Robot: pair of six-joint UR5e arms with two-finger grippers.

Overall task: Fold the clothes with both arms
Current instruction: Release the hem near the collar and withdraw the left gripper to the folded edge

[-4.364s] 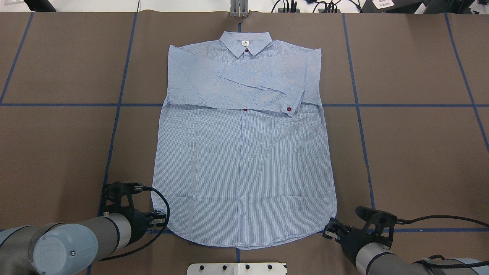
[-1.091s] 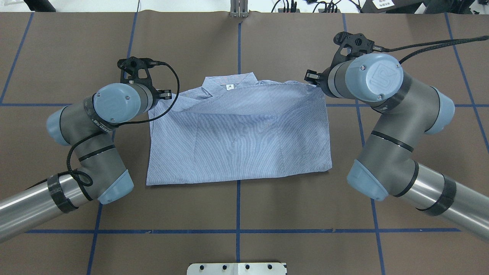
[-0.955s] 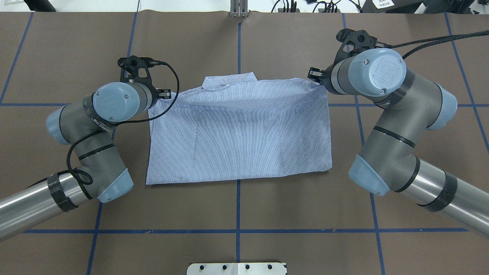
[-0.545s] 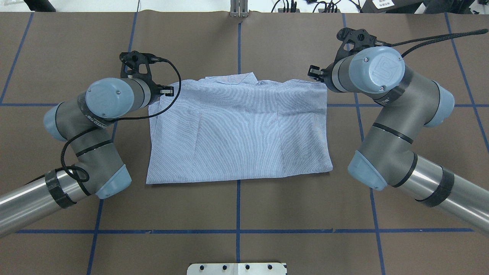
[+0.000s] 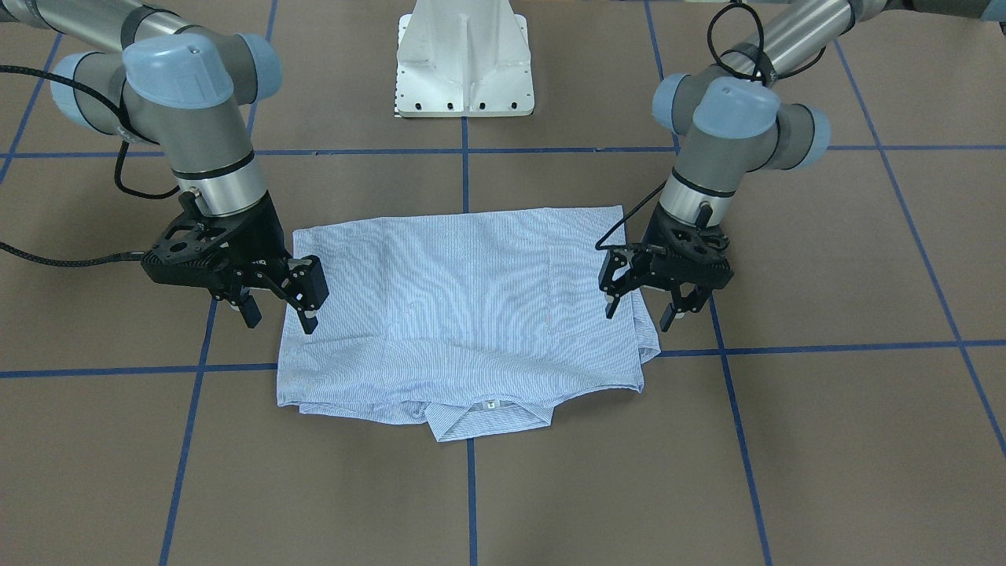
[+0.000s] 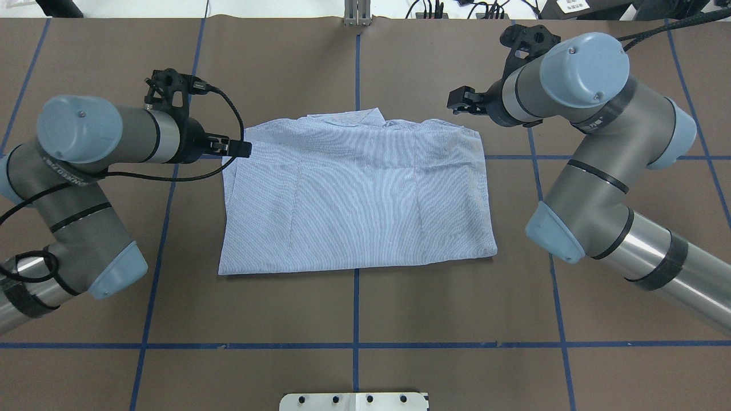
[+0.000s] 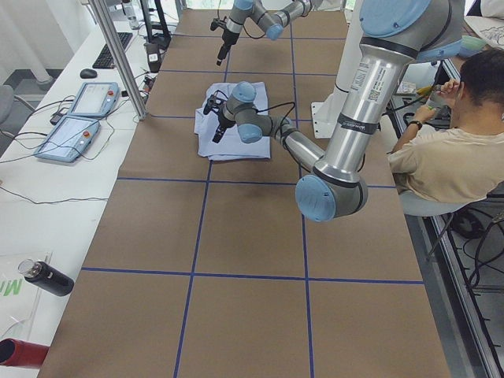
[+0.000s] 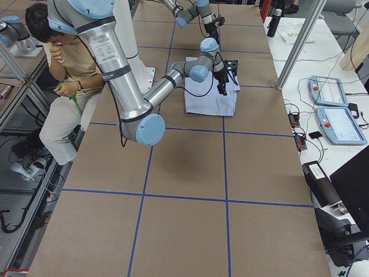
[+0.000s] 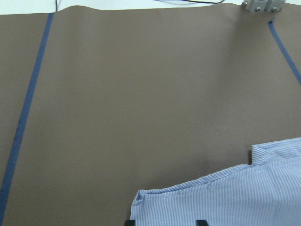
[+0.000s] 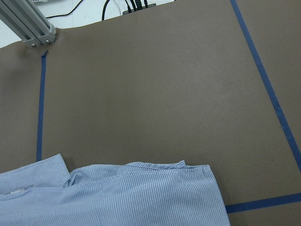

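The clothes, one blue-and-white striped shirt (image 6: 354, 200), lie folded in half on the brown table, hem laid over the shoulders. The collar (image 5: 487, 415) with its white label pokes out at the far edge. My left gripper (image 5: 637, 317) hangs open just above the shirt's far left corner, nothing between its fingers. My right gripper (image 5: 280, 322) is open too, above the far right corner. From overhead the left gripper (image 6: 237, 149) sits at the shirt's edge and the right gripper (image 6: 458, 106) is just off it. Both wrist views show only the shirt's edge (image 9: 235, 202) (image 10: 117, 197).
The white pedestal base (image 5: 464, 63) stands at the near table edge. A metal post (image 6: 357, 14) rises at the far edge. A seated person (image 7: 441, 150) is beside the robot. Control tablets (image 7: 79, 118) and bottles (image 7: 43, 277) lie on the side bench.
Both grippers have let go of the hem corners and opened. They lifted and moved forward toward the far edge. The folded-over half has settled flat.
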